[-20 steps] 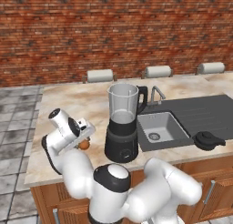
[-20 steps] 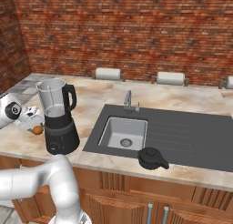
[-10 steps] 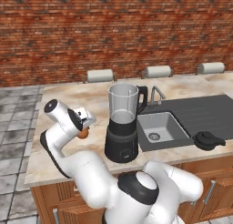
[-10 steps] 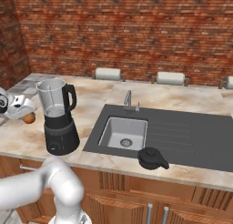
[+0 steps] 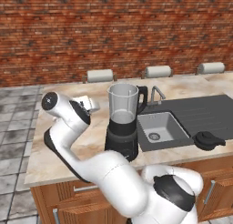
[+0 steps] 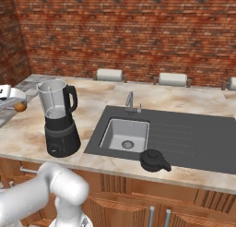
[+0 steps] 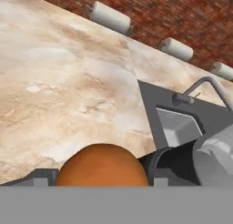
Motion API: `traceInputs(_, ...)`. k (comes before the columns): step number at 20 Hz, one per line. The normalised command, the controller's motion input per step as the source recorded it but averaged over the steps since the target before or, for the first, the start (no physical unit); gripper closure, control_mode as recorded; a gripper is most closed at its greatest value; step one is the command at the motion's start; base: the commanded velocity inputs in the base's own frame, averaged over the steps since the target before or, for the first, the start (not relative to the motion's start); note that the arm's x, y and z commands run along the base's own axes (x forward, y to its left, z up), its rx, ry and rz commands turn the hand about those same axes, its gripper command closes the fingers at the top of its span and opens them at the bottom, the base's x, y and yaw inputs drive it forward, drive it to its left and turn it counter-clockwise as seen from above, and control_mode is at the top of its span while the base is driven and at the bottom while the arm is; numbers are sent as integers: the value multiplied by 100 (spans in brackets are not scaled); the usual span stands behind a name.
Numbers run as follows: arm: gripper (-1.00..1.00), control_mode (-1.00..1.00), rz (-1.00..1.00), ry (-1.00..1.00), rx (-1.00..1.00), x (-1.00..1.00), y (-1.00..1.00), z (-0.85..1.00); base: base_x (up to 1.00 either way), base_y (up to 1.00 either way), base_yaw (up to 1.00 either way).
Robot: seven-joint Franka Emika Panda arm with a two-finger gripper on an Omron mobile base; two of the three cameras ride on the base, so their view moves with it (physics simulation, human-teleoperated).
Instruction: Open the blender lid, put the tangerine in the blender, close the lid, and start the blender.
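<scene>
- Orange fruit first: the tangerine sits pinched between the gripper fingers, so the pincer is closed on it, up off the counter to the left of the blender.
- The jar's mouth looks open, and the lid is lying on the sink drainboard near the front edge, well apart from the blender.
- So I'd say we're on the "fruit goes in" step, mid-carry.
- Next move, I reckon: swing over the jar rim, line up above the opening, then let go. It'll need enough height to clear the rim and the side handle.
</scene>
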Motion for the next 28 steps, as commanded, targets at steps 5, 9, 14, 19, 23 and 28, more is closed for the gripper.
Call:
traceInputs(5, 100, -100, -4, -15, 0, -13, 0, 100, 0, 0, 0)
traceInputs(9, 100, -100, -5, -10, 1, -14, -7, 100, 0, 0, 0)
traceInputs(14, 100, -100, -8, -4, 2, -9, -27, 96, 0, 0, 0)
traceInputs(19, 100, -100, -6, 1, 9, 0, -67, 42, 0, 0, 0)
traceInputs(23, 100, -100, -2, 4, 18, 0, -86, 2, 0, 0, 0)
traceInputs(28, 100, -100, 0, 9, 19, 0, -70, -11, 0, 0, 0)
